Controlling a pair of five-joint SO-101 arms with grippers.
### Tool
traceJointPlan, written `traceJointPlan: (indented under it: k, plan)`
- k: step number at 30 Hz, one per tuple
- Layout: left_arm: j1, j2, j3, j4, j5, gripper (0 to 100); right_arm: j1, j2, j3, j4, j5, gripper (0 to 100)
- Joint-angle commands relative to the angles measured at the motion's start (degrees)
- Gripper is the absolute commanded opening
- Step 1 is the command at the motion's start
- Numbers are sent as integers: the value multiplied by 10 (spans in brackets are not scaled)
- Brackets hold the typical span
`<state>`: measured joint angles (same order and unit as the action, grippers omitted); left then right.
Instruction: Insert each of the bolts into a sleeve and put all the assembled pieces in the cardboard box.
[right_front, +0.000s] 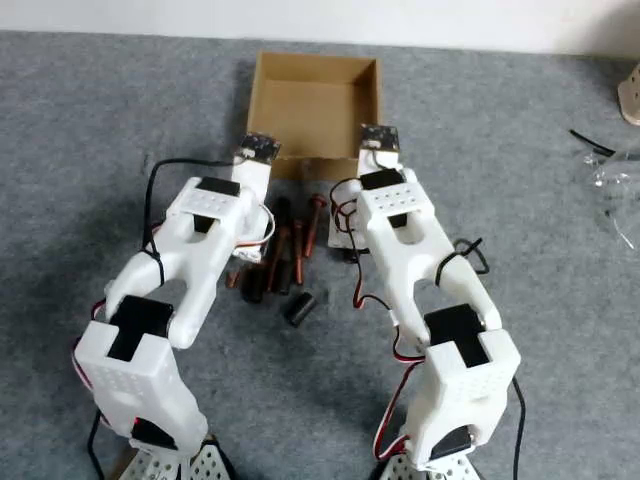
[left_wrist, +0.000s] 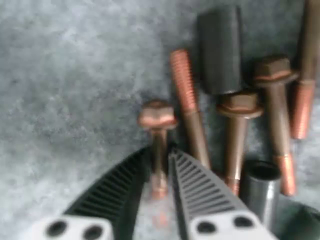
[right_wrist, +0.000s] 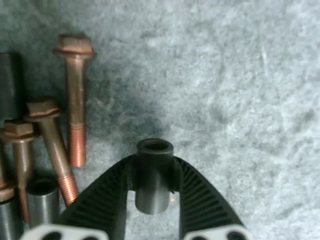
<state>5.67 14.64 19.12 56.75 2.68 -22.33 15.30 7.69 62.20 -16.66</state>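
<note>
Gripping 1 bolt by its shank, the left claw is pinched almost closed, head pointing away from it; the right claw clamps 1 sleeve, bore outward (spare bolts lie just beside). Mating seems next: align shank with bore.

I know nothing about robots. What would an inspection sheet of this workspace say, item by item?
Surface: grey felt-like table cover.
Job's things: cardboard box, empty; loose bolts and loose sleeves between the arms.
Clutter: clear plastic item near the right edge.
Grippers: left gripper closed on the held bolt; right gripper closed on the held sleeve.
Cables: wires, black and red, along both arms.
Surroundings: pale wall behind the table.
</note>
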Motion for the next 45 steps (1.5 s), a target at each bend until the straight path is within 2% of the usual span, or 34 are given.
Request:
traceJointPlan:
  k: [1,5,8,13,18,24,31,34,39,45]
  plan:
    - [3,-2,-7,10,-5,7,8,-30,-6,-12,13,4]
    - [3,-7,-6,25,-14,6,8,-30,-6,-12,13,4]
    - [1,-10,1,21,-50,6,8,-30,-5,-12,13,4]
    - [-5,-59,30,21,-52,5,8,-35,-4,-8,13,4]
    - [-25,-207,114,17,-51,5,7,-52,-3,-3,13,4]
    - [-36,-453,271,-36,-51,5,8,-158,51,-1,14,4]
    - [-38,-719,404,-71,-55,5,-3,-324,219,-124,14,4]
    - [-36,-806,435,-73,-55,5,-26,-388,292,-182,47,4]
    - [-38,-896,444,-72,-55,5,-48,-466,393,-273,70,4]
    - [-36,-960,418,-95,-53,5,-56,-550,458,-317,91,4]
